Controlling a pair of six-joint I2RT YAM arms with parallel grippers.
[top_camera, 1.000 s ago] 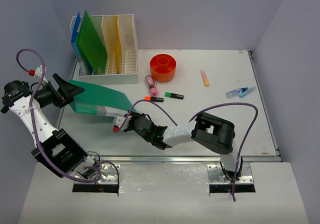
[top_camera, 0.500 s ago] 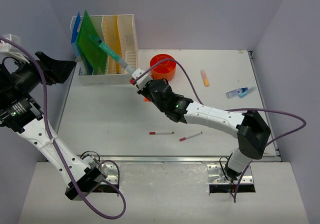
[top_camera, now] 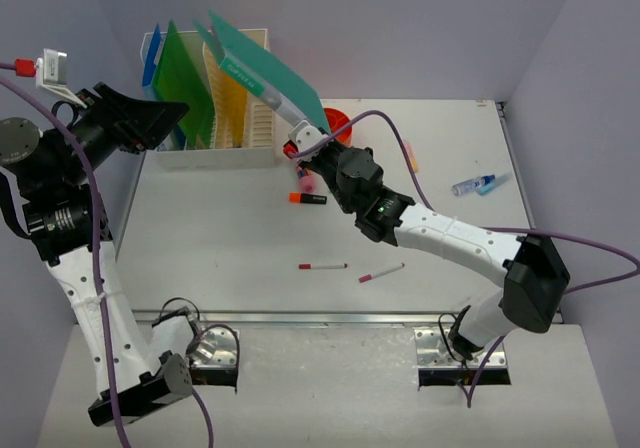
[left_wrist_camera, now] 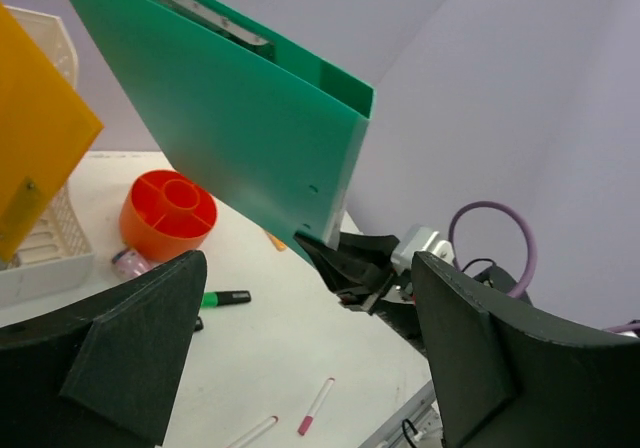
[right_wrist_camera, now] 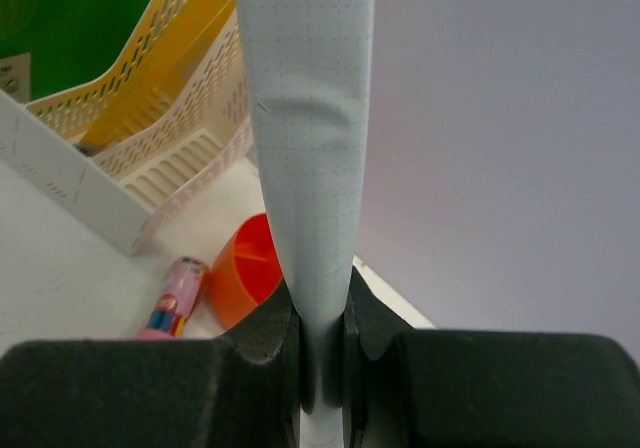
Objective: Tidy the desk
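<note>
The desk (top_camera: 220, 238), a wide white flat top walled in pale lavender, fills the middle of the top view, with its metal rail (top_camera: 330, 317) along the near edge just past the arm bases. Nearest on it lie a red-capped pen (top_camera: 322, 266) and a second pen (top_camera: 382, 272), near each other but apart. Beyond them is an orange highlighter (top_camera: 308, 199). A pink glue stick (right_wrist_camera: 170, 303) lies just behind it, mostly hidden from above by the right arm, its label too small to read. The right end effector (top_camera: 300, 143) is clamped on the lower edge of a green binder (top_camera: 265, 78), which slants up and away with its far corner over the file rack (top_camera: 262, 128). The binder and arm cover much of the orange divided tub (top_camera: 338, 120), so its inside is only partly seen. To the right, blue pens (top_camera: 478, 183) are too blurred to count. The left end effector (top_camera: 160, 120) hangs raised beside the rack, its jaws wide apart around nothing. The white slotted rack at the far left holds a blue folder (top_camera: 152, 63), a green folder (top_camera: 185, 83) and a yellow folder (top_camera: 232, 88), all leaning.
</note>
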